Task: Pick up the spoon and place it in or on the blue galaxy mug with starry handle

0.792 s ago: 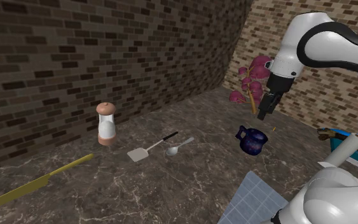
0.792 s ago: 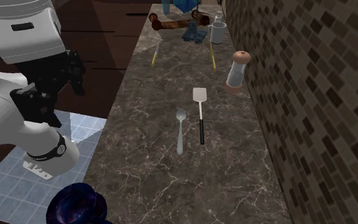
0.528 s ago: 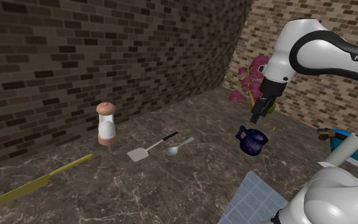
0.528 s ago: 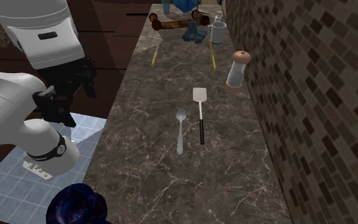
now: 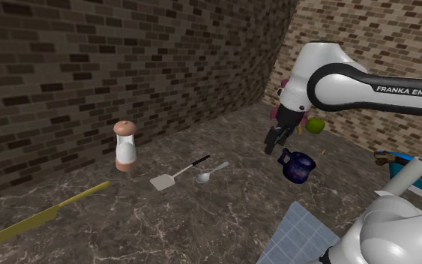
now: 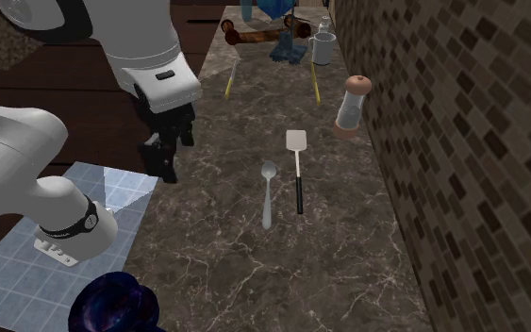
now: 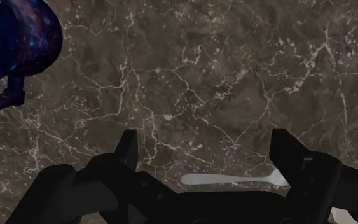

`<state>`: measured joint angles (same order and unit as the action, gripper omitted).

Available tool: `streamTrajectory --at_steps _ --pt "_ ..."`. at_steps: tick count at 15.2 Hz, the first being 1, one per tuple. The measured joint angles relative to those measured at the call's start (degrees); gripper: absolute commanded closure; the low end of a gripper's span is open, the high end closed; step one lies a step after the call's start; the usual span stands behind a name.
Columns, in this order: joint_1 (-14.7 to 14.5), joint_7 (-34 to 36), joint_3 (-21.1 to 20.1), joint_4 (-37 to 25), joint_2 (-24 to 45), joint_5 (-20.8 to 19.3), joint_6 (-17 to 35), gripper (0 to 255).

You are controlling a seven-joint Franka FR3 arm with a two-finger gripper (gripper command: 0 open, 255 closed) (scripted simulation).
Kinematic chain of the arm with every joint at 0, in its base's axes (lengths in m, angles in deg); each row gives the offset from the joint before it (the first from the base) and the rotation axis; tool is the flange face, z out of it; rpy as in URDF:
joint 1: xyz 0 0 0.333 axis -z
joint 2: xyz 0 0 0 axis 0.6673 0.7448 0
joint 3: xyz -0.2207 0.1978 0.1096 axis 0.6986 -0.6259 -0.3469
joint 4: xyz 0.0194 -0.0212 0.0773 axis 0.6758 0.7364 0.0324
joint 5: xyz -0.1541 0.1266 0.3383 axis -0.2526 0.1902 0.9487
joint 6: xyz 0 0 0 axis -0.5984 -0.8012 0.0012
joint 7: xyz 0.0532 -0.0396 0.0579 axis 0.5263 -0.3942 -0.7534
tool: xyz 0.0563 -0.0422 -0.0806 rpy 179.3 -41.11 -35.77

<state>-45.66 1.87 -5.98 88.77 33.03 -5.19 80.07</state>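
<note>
Wrist view: the spoon (image 7: 234,180) lies flat on the counter (image 7: 234,76). Its pale handle crosses the gap between the 2 black fingers (image 7: 130,153), close to their roots. The fingers stand apart, open, with nothing between the tips. The handle's long axis runs from 1 finger toward the other, along the closing line, so a wrist rotation is judged necessary before a grasp across the handle.

Shoulder view: the spoon (image 5: 211,172) is well apart from the fingers (image 5: 270,142), which hang above the counter. The handle end faces the fingers and the bowl faces away from them. The spatula (image 5: 178,174) lies just beside the spoon, roughly parallel, on the side far from the fingers. The dark blue mug (image 5: 297,166) stands near the fingers, on the side opposite the spoon.
</note>
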Motion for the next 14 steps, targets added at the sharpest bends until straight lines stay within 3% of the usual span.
streamTrajectory --at_steps 7,14 --pt "-2.2 5.8 -5.6 1.6 9.3 1.7 14.2 0" --pt "-2.7 12.3 -10.9 -2.5 22.6 -0.5 26.6 0"
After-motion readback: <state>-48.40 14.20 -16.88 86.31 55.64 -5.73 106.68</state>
